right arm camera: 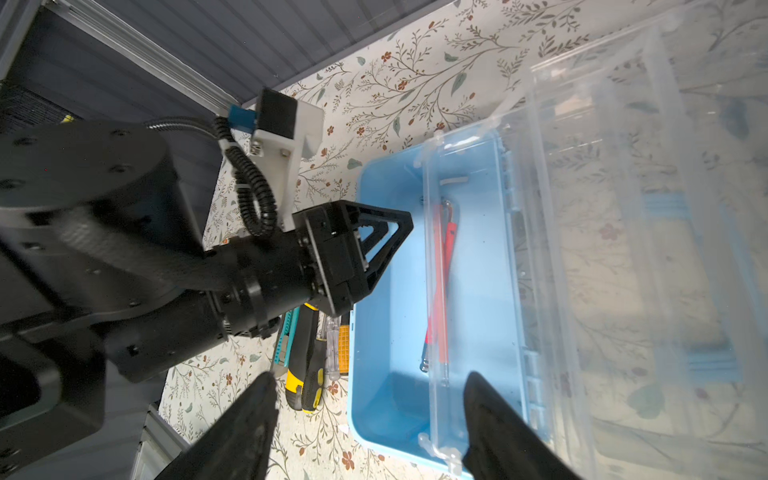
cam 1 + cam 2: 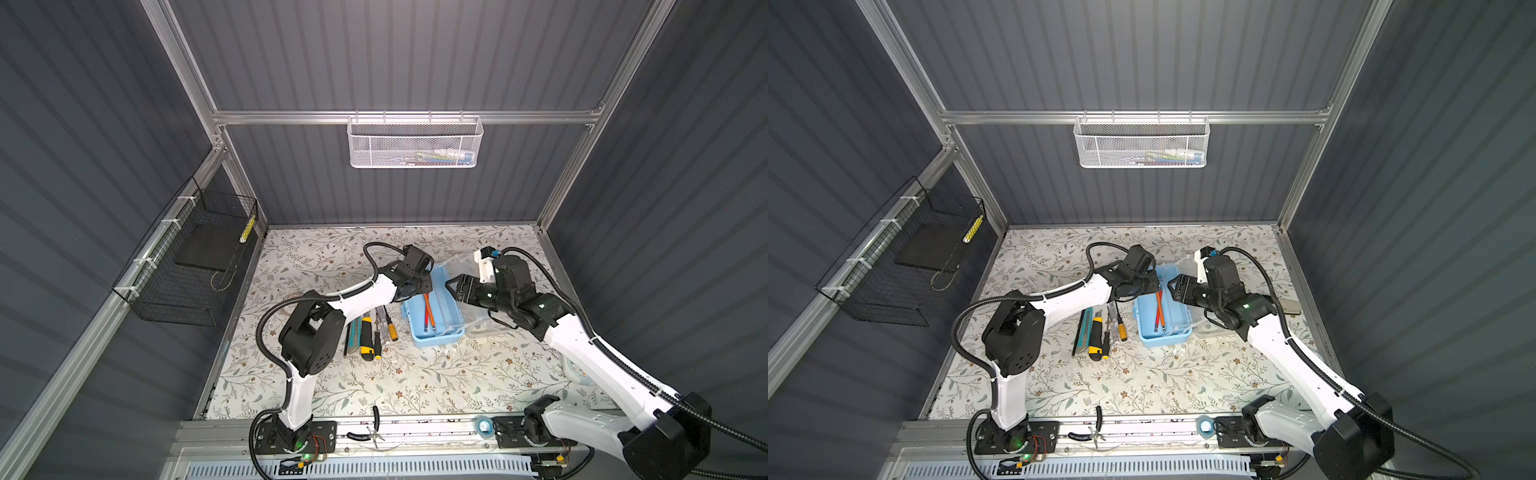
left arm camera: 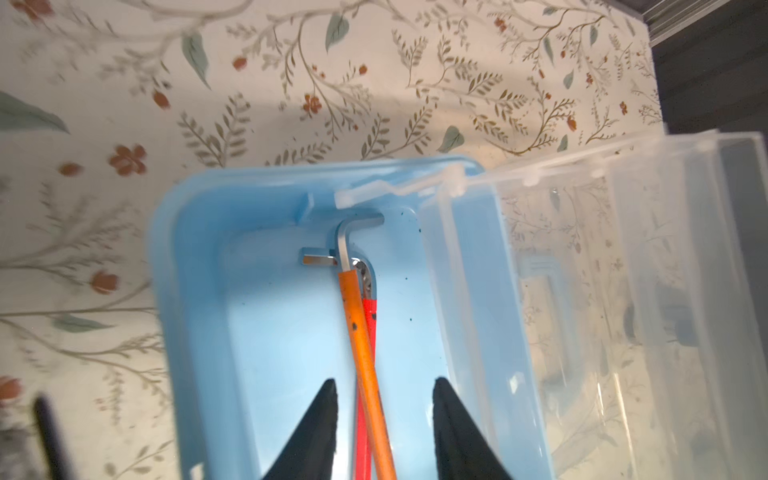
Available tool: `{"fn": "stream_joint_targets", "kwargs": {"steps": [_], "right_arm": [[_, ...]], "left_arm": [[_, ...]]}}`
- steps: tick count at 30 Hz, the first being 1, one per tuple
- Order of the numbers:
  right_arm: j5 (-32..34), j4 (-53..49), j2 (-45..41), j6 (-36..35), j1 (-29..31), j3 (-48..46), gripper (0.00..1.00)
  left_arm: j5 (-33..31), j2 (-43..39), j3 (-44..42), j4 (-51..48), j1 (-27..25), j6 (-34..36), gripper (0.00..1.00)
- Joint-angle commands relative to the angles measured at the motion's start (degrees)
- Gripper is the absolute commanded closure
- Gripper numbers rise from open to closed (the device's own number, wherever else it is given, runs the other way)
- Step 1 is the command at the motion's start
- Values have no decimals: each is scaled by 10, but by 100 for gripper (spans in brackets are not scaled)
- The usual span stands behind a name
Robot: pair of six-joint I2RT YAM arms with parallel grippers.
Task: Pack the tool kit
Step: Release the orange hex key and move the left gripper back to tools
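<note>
Light-blue case (image 2: pixel 436 341) (image 2: pixel 1160 341) sits open on your floral worktop (image 2: pixel 374 386), right of centre in both top views, between the two arms. Clear lid (image 1: pixel 602 249) is raised open on the right arm's side, hinged along the case's long edge.

Inside on the case floor you've got an orange hex key (image 3: pixel 361 345) lying over a red hex key (image 3: pixel 368 316), with the bent ends near one short wall.

Your left tool (image 3: pixel 384 384) hangs over the case interior with its fingers apart. The key shafts show in the gap below and are not pinched. Your right tool (image 1: pixel 369 376) hovers close by over the lid-side rim, fingers wide apart, nothing in them. The two tools are near each other but not touching.

Loose on the worktop just left of the case, side by side:
- teal utility knife (image 2: pixel 353 332)
- yellow-black utility knife (image 2: pixel 366 338)
- screwdrivers (image 2: pixel 390 326)

Further out, black-handled pliers (image 2: pixel 376 428) lie on the front rail. A white mesh basket (image 2: pixel 413 143) hangs on the back wall and a black wire basket (image 2: pixel 195 266) on the left wall.
</note>
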Motion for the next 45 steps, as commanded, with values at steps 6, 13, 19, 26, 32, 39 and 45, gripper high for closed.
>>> {"fn": "stream_joint_targets", "kwargs": {"steps": [6, 13, 19, 26, 32, 39, 45], "right_arm": [[69, -82, 8, -50, 71, 63, 30], [93, -85, 66, -47, 150, 78, 30], [65, -57, 98, -23, 160, 69, 30], [55, -46, 123, -16, 161, 66, 30], [54, -40, 135, -13, 161, 66, 30], [56, -40, 144, -13, 161, 68, 30], [61, -38, 147, -14, 162, 67, 30]], "left_arm": [[-59, -123, -86, -66, 38, 96, 59], [-54, -205, -196, -81, 116, 85, 59], [-90, -213, -243, -125, 128, 95, 59], [-99, -221, -305, -124, 139, 95, 62], [-88, -235, -340, -103, 156, 95, 67], [-68, -221, -356, -75, 175, 104, 72], [-63, -192, -353, -60, 188, 109, 76]]}}
